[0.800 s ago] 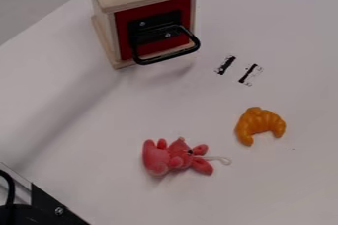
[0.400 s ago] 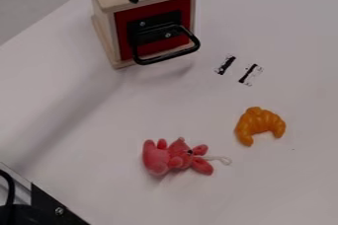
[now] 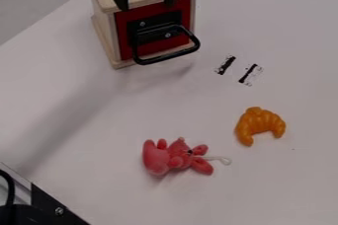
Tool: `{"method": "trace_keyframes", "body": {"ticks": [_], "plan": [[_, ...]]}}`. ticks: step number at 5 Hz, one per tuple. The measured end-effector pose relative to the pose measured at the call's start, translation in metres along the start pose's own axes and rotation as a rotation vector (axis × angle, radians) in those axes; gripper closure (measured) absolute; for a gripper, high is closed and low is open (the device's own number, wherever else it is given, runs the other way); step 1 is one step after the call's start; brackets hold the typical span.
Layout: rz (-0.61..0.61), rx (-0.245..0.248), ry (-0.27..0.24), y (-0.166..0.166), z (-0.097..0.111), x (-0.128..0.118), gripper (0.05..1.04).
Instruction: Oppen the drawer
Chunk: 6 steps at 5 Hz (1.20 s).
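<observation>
The gripper (image 3: 147, 6) hangs at the top of the view, over the front top edge of a small wooden box (image 3: 105, 36). Its two fingers stand wide apart, with nothing held between them. A red drawer front (image 3: 124, 37) is flush in the box, so the drawer looks closed. From its black mounting plate a black loop handle (image 3: 158, 59) juts forward, lower than the fingertips and apart from them.
A pink plush toy (image 3: 177, 158) lies on the white table (image 3: 92, 145) at lower centre, an orange toy croissant (image 3: 259, 124) to its right. Two black marks (image 3: 226, 65) are right of the box. Black hardware (image 3: 49, 204) occupies the lower left corner.
From the top edge the gripper has come down in the view and slightly left, so more of it shows over the box front. The box, drawer and toys have stayed put.
</observation>
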<state>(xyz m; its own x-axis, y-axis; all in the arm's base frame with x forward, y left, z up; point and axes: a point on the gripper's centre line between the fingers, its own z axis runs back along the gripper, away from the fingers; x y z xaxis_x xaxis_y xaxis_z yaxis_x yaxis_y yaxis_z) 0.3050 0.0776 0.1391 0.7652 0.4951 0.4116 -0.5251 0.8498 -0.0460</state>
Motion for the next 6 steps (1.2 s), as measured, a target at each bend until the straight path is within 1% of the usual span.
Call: {"method": "trace_keyframes", "body": {"ticks": [1,3,4,5,6], "plan": [[-0.163,0.006,-0.015,0.000,-0.003,-0.008,0.095],[-0.504,-0.003,-0.059,-0.018,-0.018,-0.021,0.095],[-0.619,0.018,-0.024,-0.025,-0.034,-0.029,0.095],[-0.687,0.035,0.011,-0.029,-0.045,-0.030,0.095],[-0.766,0.034,0.093,-0.035,-0.057,-0.024,0.095]]}}
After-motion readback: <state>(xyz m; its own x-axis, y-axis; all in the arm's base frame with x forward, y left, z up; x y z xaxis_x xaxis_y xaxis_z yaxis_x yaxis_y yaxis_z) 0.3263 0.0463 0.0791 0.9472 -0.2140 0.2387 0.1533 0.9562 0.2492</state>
